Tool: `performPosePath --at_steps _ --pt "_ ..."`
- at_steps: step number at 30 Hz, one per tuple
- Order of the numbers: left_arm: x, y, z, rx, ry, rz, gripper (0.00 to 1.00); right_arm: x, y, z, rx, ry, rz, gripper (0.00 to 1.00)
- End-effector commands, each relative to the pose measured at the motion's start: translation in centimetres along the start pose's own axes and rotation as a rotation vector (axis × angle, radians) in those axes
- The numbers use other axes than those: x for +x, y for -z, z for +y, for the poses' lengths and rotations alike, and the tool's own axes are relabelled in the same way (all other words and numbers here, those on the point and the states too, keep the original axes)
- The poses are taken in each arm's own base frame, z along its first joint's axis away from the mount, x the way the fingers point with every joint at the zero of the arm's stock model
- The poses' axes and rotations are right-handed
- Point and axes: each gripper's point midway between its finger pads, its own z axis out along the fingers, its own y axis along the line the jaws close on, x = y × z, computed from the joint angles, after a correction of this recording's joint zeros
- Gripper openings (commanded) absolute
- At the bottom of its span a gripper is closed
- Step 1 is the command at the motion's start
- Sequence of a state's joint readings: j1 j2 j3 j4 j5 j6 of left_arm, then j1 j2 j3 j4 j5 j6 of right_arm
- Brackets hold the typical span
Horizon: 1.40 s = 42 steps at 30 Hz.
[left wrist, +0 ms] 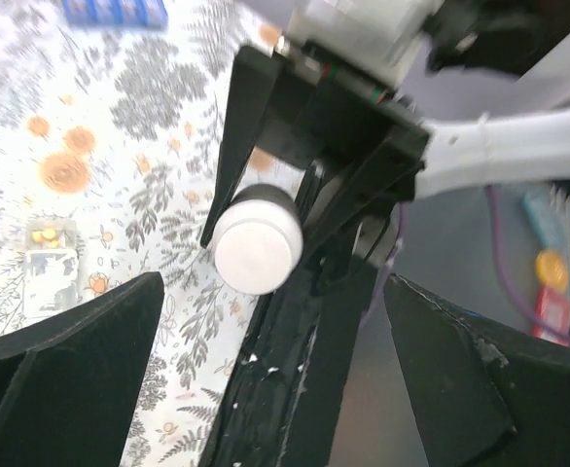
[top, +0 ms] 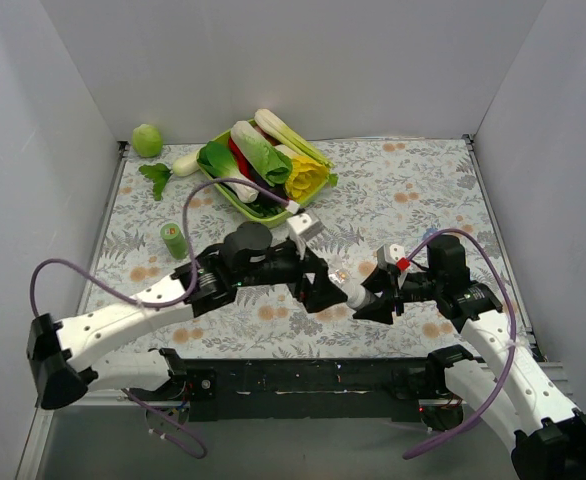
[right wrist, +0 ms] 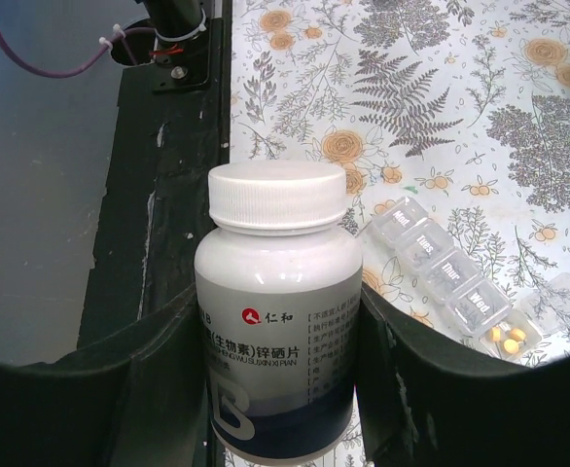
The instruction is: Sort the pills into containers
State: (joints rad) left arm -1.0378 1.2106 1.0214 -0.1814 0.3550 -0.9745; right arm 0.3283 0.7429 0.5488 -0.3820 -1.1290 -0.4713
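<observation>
Pills (right wrist: 506,338), small and yellow, lie in the end compartment of the clear pill organiser (right wrist: 447,280), whose lid at that end stands open. The other compartments in the strip are closed, with day labels on their lids. The organiser lies flat on the flowered tablecloth (top: 423,190) near the near edge of the table, between the two grippers and just beyond the bottle.

The right gripper (right wrist: 277,321) is clamped on a white bottle (right wrist: 275,292), one finger on each side of its body. The white cap (left wrist: 258,238) is on and points left toward the other arm. The label carries a red mark and printed text that is too small to read clearly.

The left gripper (left wrist: 272,280) holds nothing. Its fingers are spread wide and face the bottle's cap from close by, without touching it.

At the far side of the table a green tray (top: 231,195) holds vegetables (top: 263,155). A round green fruit (top: 147,139) sits in the far left corner, a white radish (top: 185,163) and a leafy sprig (top: 156,178) lie beside the tray, and a small green cylinder (top: 176,240) stands on the left, well apart from the organiser.
</observation>
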Motion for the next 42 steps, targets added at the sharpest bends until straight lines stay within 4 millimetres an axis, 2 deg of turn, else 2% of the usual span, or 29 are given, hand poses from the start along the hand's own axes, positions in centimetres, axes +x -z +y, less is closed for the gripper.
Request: performPosePath --at_steps 1,4,5,7,8,11,16,21,22,25,26,30,33,35,36,38,42 --pt "-5.1 5.1 -1.5 -0.055 0.16 -0.261 0.98 -1.1 0.1 0.2 -0.015 0.074 -0.03 0.02" --pt "-4.7 7.1 -1.6 -0.075 0.277 -0.312 0.98 -1.2 0.1 0.1 -0.009 0.086 -0.029 0.02" --pt "-3.8 7.1 -1.4 -0.078 0.37 -0.307 0.98 -1.1 0.1 0.0 -0.003 0.086 -0.026 0.02" --pt "-3.7 7.9 -1.5 -0.069 0.441 -0.338 0.98 -1.1 0.1 0.0 -0.001 0.088 -0.024 0.02" --pt "-3.5 7.9 -1.4 -0.07 0.528 -0.35 0.98 -1.3 0.1 -0.2 0.005 0.092 -0.023 0.02" --pt "-2.5 7.9 -0.8 -0.07 0.634 -0.373 0.98 -1.2 0.2 -0.5 0.017 0.095 -0.015 0.02" --pt "-1.4 7.0 -0.1 -0.067 0.796 -0.379 0.98 -0.8 0.2 -0.8 0.037 0.105 0.003 0.02" --pt "-0.9 4.8 1.0 -0.123 0.932 -0.332 0.98 -0.5 0.3 -1.3 0.061 0.116 0.017 0.02" --pt "-1.4 4.4 0.8 -0.112 0.96 -0.328 0.98 -0.3 0.3 -1.4 0.067 0.116 0.021 0.02" --pt "-1.3 2.8 0.8 -0.122 0.988 -0.282 0.98 -0.3 0.3 -1.5 0.072 0.117 0.023 0.02" --pt "-2.1 2.5 0.4 -0.111 0.991 -0.284 0.98 -0.2 0.3 -1.6 0.073 0.114 0.024 0.02" --pt "-2.1 0.6 0.7 -0.147 1.016 -0.259 0.98 -0.3 0.3 -1.6 0.073 0.113 0.025 0.02" --pt "-1.7 -0.7 0.9 -0.181 1.015 -0.231 0.94 -0.4 0.3 -1.6 0.074 0.112 0.024 0.02" --pt "-0.5 -1.6 1.5 -0.236 1.018 -0.187 0.88 -0.3 0.3 -1.6 0.073 0.11 0.025 0.02" --pt "-0.7 -1.8 1.5 -0.248 1.011 -0.181 0.87 -0.3 0.3 -1.6 0.073 0.111 0.024 0.02" --pt "0.6 -2.5 2.0 -0.296 1.006 -0.139 0.78 -0.2 0.3 -1.6 0.073 0.109 0.024 0.02" --pt "1.6 -3.1 2.2 -0.328 0.984 -0.092 0.63 -0.3 0.3 -1.6 0.07 0.111 0.023 0.02"
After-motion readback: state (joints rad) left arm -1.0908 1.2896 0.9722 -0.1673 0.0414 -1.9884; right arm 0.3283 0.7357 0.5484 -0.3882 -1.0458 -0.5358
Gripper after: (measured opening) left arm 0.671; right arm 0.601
